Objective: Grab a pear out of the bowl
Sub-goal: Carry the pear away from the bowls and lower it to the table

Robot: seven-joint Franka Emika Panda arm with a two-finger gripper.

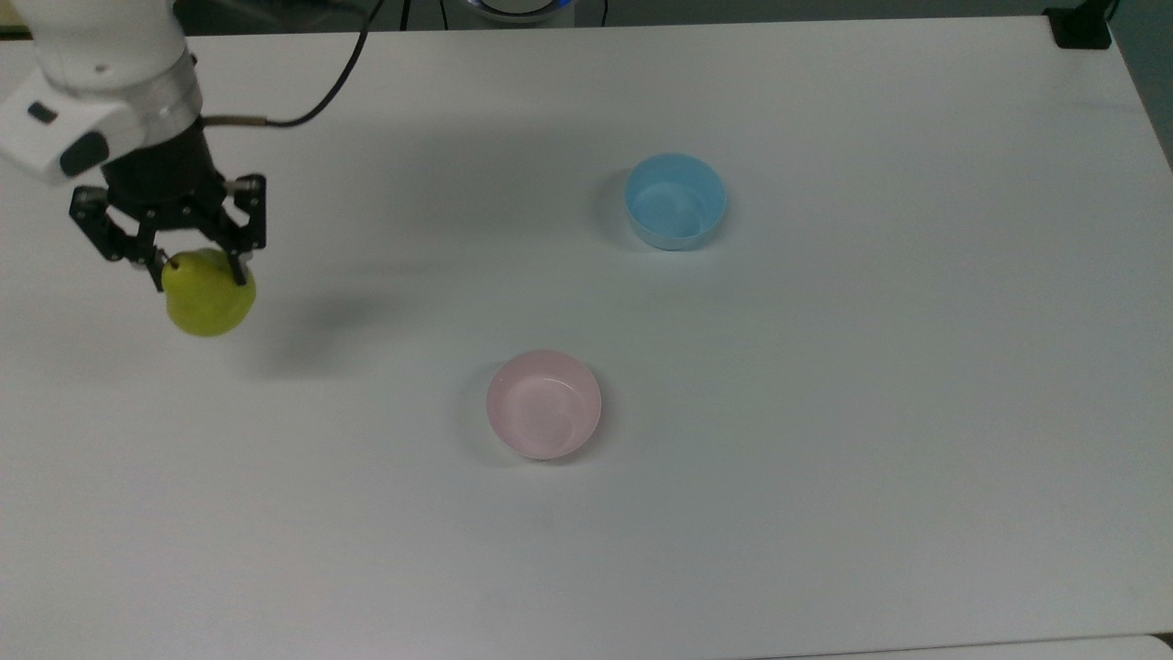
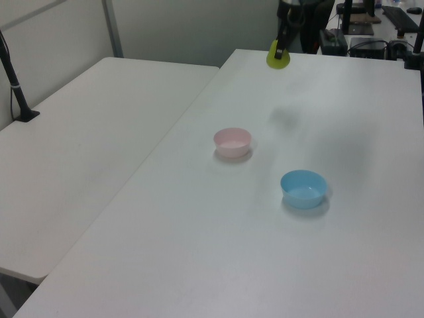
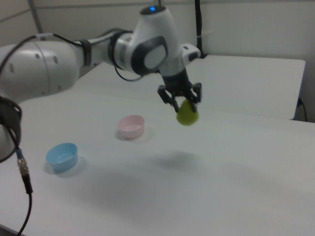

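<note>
The tool [image 1: 199,266] is clamped on the pear [image 1: 209,295], hanging it high above the tabletop [image 1: 825,412], well clear of the pink bowl [image 1: 543,403]. Best bet: keep the squeeze steady, no jerks, since the grip sits near the narrow top

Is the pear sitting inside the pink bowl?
No, the pincer holds the pear up in the air, far from the empty pink bowl.
</note>
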